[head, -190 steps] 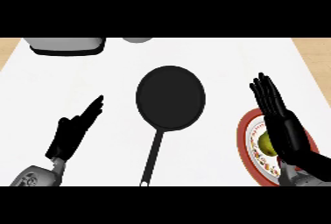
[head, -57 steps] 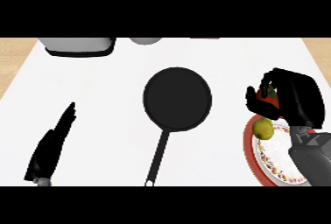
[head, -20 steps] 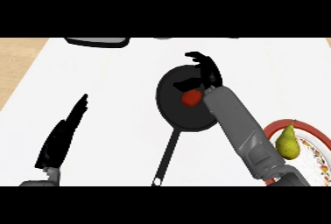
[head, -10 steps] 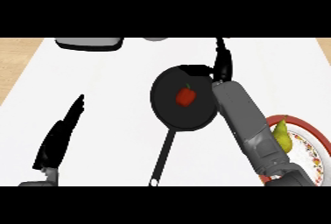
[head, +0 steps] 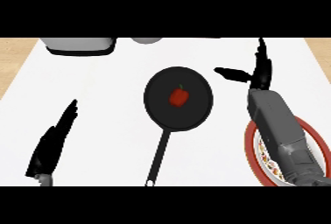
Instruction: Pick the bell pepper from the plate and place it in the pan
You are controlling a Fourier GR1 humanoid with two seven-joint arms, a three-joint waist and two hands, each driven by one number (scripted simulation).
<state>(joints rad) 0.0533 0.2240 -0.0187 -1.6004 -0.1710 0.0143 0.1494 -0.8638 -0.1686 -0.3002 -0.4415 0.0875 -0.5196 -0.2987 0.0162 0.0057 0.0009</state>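
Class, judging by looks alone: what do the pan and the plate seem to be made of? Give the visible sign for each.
The pan: probably dark metal, matte finish, uniformly black with no glare, thin straight handle. The plate: likely glazed ceramic, smooth red rim around a pale patterned centre; painted plastic would look similar.

Red bell pepper (head: 179, 96) lies inside black pan (head: 160, 113); red-rimmed plate (head: 251, 148) right.

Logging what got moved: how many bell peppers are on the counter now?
1. The pepper lies in the pan, mid-counter. The right forearm covers much of the plate, so anything on it may be hidden.
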